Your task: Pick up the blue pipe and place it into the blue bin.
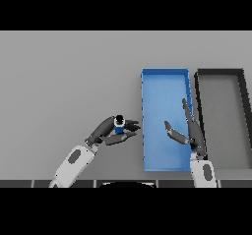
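The left hand (110,131) is gripping the pipe (118,125), end-on upward, just left of the bin (147,101); the right hand (189,131) is hovering open above the bin.

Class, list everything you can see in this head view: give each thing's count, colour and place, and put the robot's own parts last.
table: one, grey, fills the view.
blue pipe: one, blue with a dark top, left of the bins, in the left hand.
blue bin: one, blue, right of centre.
black bin: one, black rim, far right beside the blue bin.
left hand: one, dark, curled round the pipe.
right hand: one, dark, open, over the blue bin's right side.
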Controlling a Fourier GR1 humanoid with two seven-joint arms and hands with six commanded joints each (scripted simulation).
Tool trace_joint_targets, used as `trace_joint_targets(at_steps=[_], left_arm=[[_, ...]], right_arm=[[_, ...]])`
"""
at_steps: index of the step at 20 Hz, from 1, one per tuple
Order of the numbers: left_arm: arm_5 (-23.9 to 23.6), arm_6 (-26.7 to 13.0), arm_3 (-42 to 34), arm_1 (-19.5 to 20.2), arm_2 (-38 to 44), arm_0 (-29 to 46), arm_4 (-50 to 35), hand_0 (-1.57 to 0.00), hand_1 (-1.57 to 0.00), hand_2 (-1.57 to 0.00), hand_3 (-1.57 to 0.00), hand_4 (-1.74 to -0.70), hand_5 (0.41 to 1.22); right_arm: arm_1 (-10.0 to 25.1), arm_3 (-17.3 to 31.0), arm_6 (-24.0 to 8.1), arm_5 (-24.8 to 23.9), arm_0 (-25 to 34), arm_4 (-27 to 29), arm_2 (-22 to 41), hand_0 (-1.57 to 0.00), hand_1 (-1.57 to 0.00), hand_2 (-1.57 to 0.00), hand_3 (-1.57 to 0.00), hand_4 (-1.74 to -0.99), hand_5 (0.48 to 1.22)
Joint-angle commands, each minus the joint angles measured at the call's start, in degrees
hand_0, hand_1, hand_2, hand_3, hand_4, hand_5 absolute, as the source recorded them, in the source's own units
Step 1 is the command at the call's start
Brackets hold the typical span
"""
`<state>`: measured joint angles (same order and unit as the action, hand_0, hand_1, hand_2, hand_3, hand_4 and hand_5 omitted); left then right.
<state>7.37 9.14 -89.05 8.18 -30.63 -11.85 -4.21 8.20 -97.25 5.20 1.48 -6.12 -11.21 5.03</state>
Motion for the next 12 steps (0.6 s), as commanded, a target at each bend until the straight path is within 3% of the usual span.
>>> trace_joint_targets(at_steps=[1, 6, 11, 12], left_arm=[[0.57, -0.69, -1.01, 0.16, 0.12, -0.63, -0.28, -1.55, -1.56, -1.56, -1.56, -1.47, 1.215], [1.77, -5.60, -2.71, -0.78, 0.01, -2.23, 0.61, -1.57, -1.57, -1.57, -1.57, -1.47, 1.219], [2.89, -5.75, -2.91, -1.70, 0.28, -1.37, 1.60, -1.57, -1.57, -1.57, -1.57, -1.47, 1.220], [3.01, -5.31, -2.84, -1.87, 0.28, -0.96, 1.99, -1.57, -1.57, -1.57, -1.57, -1.47, 1.220]], right_arm=[[0.07, 0.24, -0.05, 0.00, -0.05, -0.11, -0.02, 0.00, 0.00, 0.00, 0.00, -1.184, 0.643], [0.29, -0.01, 0.56, 0.04, 0.11, -0.07, -0.14, 0.00, 0.00, 0.00, 0.00, -1.155, 0.642], [0.26, 1.67, 2.51, 0.67, 1.22, 1.04, -0.66, 0.00, 0.00, 0.00, 0.00, -1.138, 0.643], [0.26, 2.03, 2.81, 0.71, 1.30, 1.10, -0.72, 0.00, 0.00, 0.00, 0.00, -1.166, 0.643]])
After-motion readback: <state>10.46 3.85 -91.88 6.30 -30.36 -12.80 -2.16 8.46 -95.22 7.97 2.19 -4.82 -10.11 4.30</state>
